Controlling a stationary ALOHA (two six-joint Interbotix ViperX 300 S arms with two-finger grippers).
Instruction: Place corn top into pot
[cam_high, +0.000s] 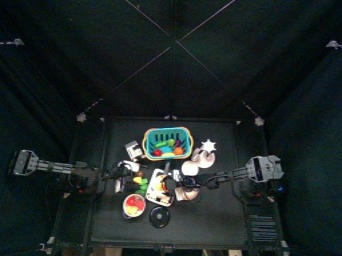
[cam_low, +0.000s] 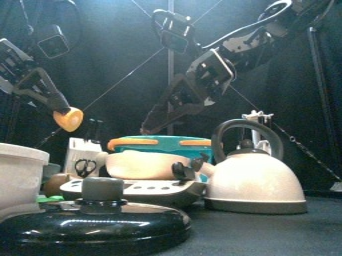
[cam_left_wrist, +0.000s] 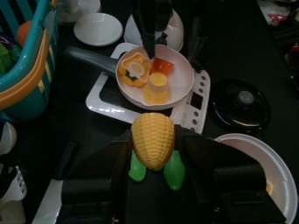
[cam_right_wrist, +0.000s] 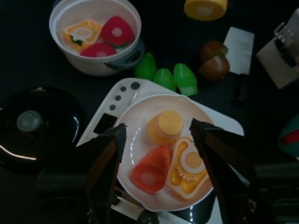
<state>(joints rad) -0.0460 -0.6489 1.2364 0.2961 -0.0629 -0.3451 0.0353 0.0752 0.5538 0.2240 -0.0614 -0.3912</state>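
Observation:
My left gripper (cam_left_wrist: 153, 156) is shut on the yellow corn top (cam_left_wrist: 152, 138) and holds it high above the table; the front view shows the corn top (cam_low: 67, 119) in the air at the left. The corn's green husk end (cam_right_wrist: 166, 76) lies on the table next to the white tray. The white pot (cam_right_wrist: 70, 54) holds red and yellow food pieces; it also shows in the left wrist view (cam_left_wrist: 271, 156) and at the front view's left (cam_low: 19, 168). My right gripper (cam_right_wrist: 156, 150) is open and empty above the frying pan (cam_right_wrist: 140, 109).
The pan (cam_left_wrist: 181, 90) with toy food sits on a white tray (cam_left_wrist: 105, 94). A black lid (cam_left_wrist: 240, 102) lies beside the pot. A teal basket (cam_high: 170, 143) stands at the back. A white kettle (cam_low: 254, 175) stands at the front right.

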